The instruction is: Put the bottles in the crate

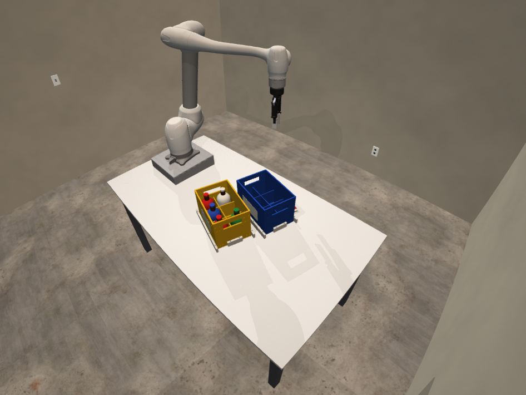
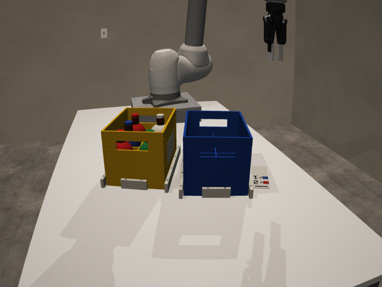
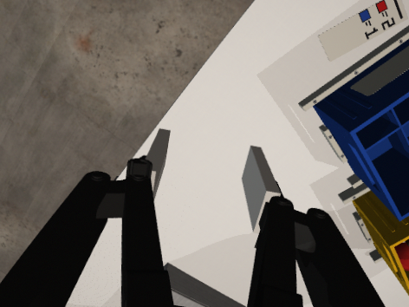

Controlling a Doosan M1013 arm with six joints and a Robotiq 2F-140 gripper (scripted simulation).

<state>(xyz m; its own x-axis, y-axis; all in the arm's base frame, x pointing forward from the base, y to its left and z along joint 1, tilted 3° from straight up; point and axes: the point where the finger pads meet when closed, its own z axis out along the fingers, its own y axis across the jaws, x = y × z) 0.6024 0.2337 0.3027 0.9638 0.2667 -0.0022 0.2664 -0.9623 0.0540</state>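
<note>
My gripper (image 1: 275, 123) (image 2: 275, 55) (image 3: 207, 155) is open with nothing between its fingers, high above the table, off to the side of the crates. The yellow crate (image 1: 232, 234) (image 2: 134, 166) holds two red bottles (image 1: 207, 202) (image 2: 124, 146), a blue bottle (image 1: 212, 212) (image 2: 128, 125), a white bottle (image 1: 223, 198) (image 2: 158, 128) and a green bottle (image 1: 236, 221) (image 2: 144, 146). The divided blue crate (image 1: 278, 218) (image 2: 215, 176) (image 3: 335, 126) shows no bottles. The pick list (image 2: 257, 171) (image 3: 337, 43) reads red 2, blue 1.
Low pale guide strips (image 1: 234, 241) (image 2: 215, 192) (image 3: 355, 71) stand around both crates on the white table (image 1: 203, 272) (image 2: 104, 216) (image 3: 204, 108). The arm's grey base block (image 1: 182, 167) is at the back. The crates stand side by side with a narrow gap.
</note>
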